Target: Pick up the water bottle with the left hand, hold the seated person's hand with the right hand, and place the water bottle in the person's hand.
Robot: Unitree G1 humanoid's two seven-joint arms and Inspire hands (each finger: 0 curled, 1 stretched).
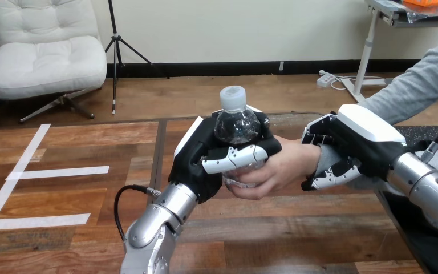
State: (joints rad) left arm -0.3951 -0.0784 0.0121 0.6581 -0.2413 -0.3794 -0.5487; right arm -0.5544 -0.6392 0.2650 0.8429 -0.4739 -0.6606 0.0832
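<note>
My left hand (205, 162) hugs the water bottle (236, 123); my right hand (348, 142), at three o'clock, wraps the person's wrist (321, 158). If I let go early (their grip looks loose), it could fall.

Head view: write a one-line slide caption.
Left hand holds water bottle in person's hand; right hand clasps the wrist.

The lower half of the clear plastic, white-capped water bottle (236, 123) is covered by the black-and-white left hand (205, 157) and the person's hand (285, 168). The person's wrist (324, 158) is largely concealed by the curled right hand (356, 142).
</note>
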